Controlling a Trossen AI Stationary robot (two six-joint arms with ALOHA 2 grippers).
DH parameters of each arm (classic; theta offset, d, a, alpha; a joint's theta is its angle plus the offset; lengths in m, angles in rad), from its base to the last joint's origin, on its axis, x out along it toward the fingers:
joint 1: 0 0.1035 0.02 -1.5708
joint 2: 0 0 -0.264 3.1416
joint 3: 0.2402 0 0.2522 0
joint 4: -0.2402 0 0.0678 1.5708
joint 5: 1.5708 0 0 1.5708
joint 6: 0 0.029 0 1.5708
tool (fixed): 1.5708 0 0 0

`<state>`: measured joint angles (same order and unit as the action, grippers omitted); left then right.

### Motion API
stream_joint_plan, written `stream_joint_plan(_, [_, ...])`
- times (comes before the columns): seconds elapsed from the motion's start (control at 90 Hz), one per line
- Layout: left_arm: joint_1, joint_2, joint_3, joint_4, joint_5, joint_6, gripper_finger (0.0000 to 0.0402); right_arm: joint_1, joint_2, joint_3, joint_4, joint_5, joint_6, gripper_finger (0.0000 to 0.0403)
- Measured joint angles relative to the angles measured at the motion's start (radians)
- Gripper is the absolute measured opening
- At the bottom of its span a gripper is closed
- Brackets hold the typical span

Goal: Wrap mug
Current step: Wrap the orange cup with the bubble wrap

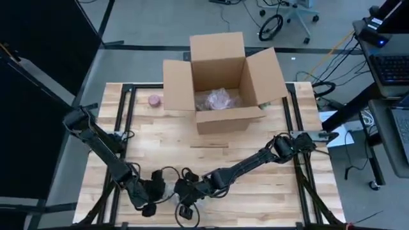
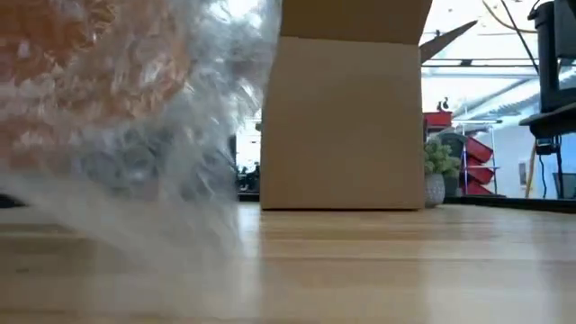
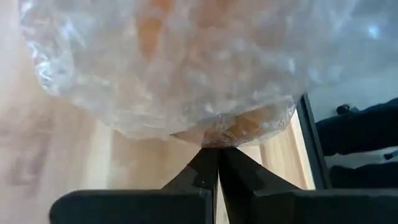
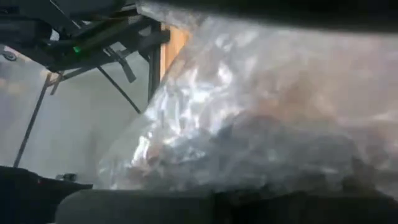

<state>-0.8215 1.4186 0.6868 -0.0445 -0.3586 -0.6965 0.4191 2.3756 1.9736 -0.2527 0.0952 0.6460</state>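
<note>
Gripping wrap (image 3: pixel 186 68) at 6 o'clock of tabletop (image 1: pixel 255 191) | left pincer (image 3: pixel 217 152) clamped on wrap | right pincer (image 1: pixel 183 203) touching wrap, fingers: cannot tell | box (image 1: pixel 220 83) at 12 o'clock

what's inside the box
In the high view the open box holds one lumpy bundle of bubble wrap on its floor. Whatever the wrap covers is hidden, and the near wall blocks part of the floor.

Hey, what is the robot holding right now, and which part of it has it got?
The left gripper is shut on the edge of the bubble wrap, pinching a gathered fold around something orange. Whether the right gripper holds anything cannot be told.
</note>
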Motion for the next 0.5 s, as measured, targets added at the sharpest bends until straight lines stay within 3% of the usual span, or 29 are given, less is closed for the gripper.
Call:
stream_joint_plan(0.278, [0.054, -0.046, 0.002, -0.149, 0.053, 0.141, 0.0, -0.015, 0.021, 0.0, 0.061, 0.024, -0.161, 0.0])
stream_joint_plan(0.456, [0.117, -0.041, 0.002, -0.249, 0.071, 0.164, 0.0, -0.042, 0.045, 0.001, 0.057, 0.01, -0.157, 0.0])
stream_joint_plan(0.5, [0.133, -0.034, 0.002, -0.197, 0.029, 0.164, 0.0, -0.049, 0.052, 0.002, 0.065, -0.013, -0.157, 0.0])
